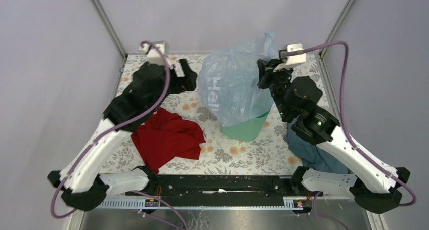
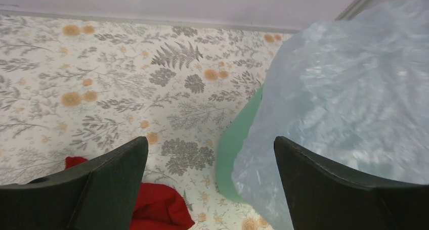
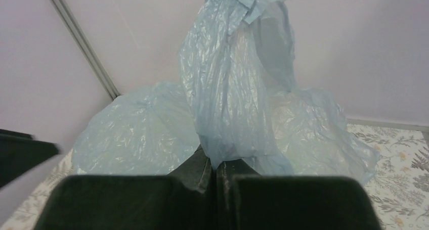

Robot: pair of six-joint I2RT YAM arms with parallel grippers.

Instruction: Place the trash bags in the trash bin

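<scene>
A pale blue, see-through trash bag (image 1: 233, 86) sits puffed up over the mint-green trash bin (image 1: 249, 129) in the middle of the table and hides its rim. My right gripper (image 1: 264, 77) is shut on a fold of the bag (image 3: 230, 96) at the bin's right side; the fold stands up from the closed jaws. My left gripper (image 1: 188, 76) is open and empty, to the left of the bin. In the left wrist view the bag (image 2: 354, 98) and the bin's wall (image 2: 240, 139) lie just ahead to the right.
A red cloth (image 1: 167, 137) lies at front left, also in the left wrist view (image 2: 154, 207). A dark blue cloth (image 1: 313, 151) lies under my right arm. The flowered tablecloth (image 1: 238, 151) covers the table. Walls stand close behind and at both sides.
</scene>
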